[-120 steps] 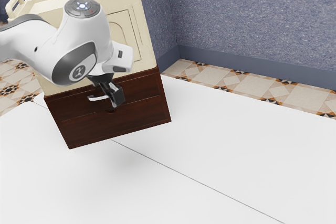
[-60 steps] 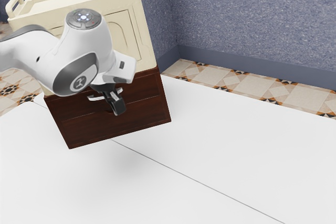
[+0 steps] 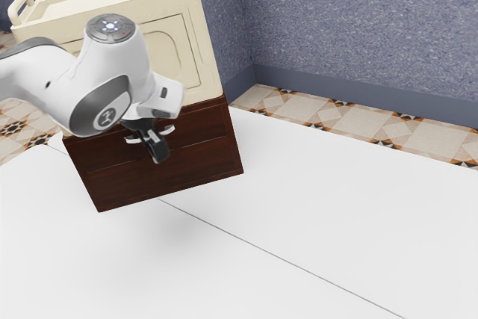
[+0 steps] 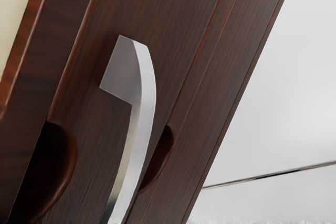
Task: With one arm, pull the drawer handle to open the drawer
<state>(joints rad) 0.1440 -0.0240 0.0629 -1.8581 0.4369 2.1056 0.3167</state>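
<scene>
The black gripper point(image 3: 158, 153) is in front of the middle of the silver handle, tilted downward; its opening cannot be made out. Either side of it, the ends of the curved handle point(image 3: 134, 140) show in the exterior view. This handle is on the upper part of the dark brown drawer front point(image 3: 198, 134), which looks flush with the cabinet. In the wrist view, the handle point(image 4: 146, 85) curves from its mounting block toward the lower edge, across the wood front point(image 4: 178, 40). Contact between gripper and handle cannot be told.
A cream upper section point(image 3: 160, 42) with raised side rails sits above the brown front, partly behind the arm. The white table point(image 3: 314, 207) stretches in front and toward the exterior view's right. A blue wall point(image 3: 358, 28) stands behind.
My hand has moved lower over the last second, first toward the exterior view's right, then back left. More of the handle's right end shows. The drawer has not visibly moved.
</scene>
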